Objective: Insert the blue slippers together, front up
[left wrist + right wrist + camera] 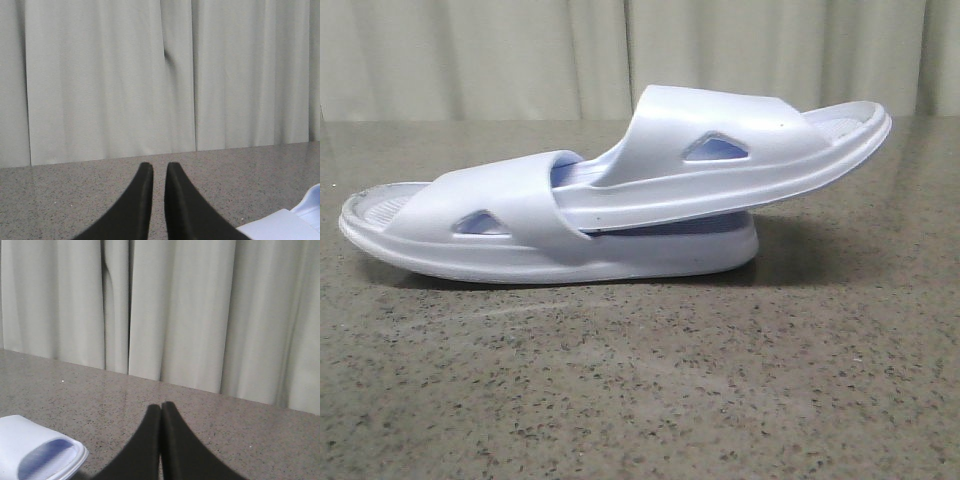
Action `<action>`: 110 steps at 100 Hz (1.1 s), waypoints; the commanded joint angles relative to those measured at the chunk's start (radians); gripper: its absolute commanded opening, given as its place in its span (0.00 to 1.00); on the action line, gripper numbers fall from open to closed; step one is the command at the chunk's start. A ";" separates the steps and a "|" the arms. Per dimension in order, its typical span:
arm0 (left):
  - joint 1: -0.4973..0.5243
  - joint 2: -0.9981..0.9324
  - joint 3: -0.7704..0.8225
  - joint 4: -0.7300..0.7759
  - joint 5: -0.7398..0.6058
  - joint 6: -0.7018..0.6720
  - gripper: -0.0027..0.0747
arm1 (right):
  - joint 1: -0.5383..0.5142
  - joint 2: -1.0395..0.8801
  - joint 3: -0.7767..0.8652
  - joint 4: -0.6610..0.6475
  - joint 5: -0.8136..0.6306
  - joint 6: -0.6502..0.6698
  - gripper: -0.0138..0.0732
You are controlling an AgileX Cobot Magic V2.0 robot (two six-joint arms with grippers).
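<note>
Lying nearest on the table [640, 400], the slippers [620, 200] are already nested, one's heel tucked under the other's strap. Left gripper [159, 170] is showing a slim gap, right gripper [161, 407] closed, both empty. Insertion looks finished; next probably calls only for retreating.

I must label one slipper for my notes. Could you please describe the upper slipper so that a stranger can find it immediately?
On the speckled grey table, before the pale curtain, lie two pale blue-white slippers nested together. The upper slipper is the one on the right, with one end pushed under the strap of the lower slipper. Unlike its flat neighbour, it tilts upward, its free end off the table.
</note>
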 commanded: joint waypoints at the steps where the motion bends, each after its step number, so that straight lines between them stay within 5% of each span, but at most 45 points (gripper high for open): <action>1: -0.008 0.012 -0.025 -0.008 -0.026 0.002 0.06 | 0.000 0.008 -0.027 -0.004 -0.044 -0.016 0.04; 41: -0.008 0.012 -0.025 -0.002 -0.026 0.002 0.06 | 0.000 0.008 -0.027 -0.004 -0.044 -0.016 0.04; 55: 0.005 0.012 -0.025 0.194 -0.023 -0.031 0.06 | 0.000 0.008 -0.027 -0.004 -0.044 -0.016 0.04; 64: 0.036 0.012 -0.025 0.401 -0.023 -0.217 0.06 | 0.000 0.008 -0.027 -0.004 -0.044 -0.016 0.04; 88: 0.151 0.006 -0.017 1.108 0.041 -0.970 0.06 | 0.000 0.008 -0.027 -0.004 -0.044 -0.016 0.04; 110: 0.165 -0.018 0.075 1.230 -0.027 -1.051 0.06 | 0.000 0.008 -0.027 -0.004 -0.044 -0.016 0.04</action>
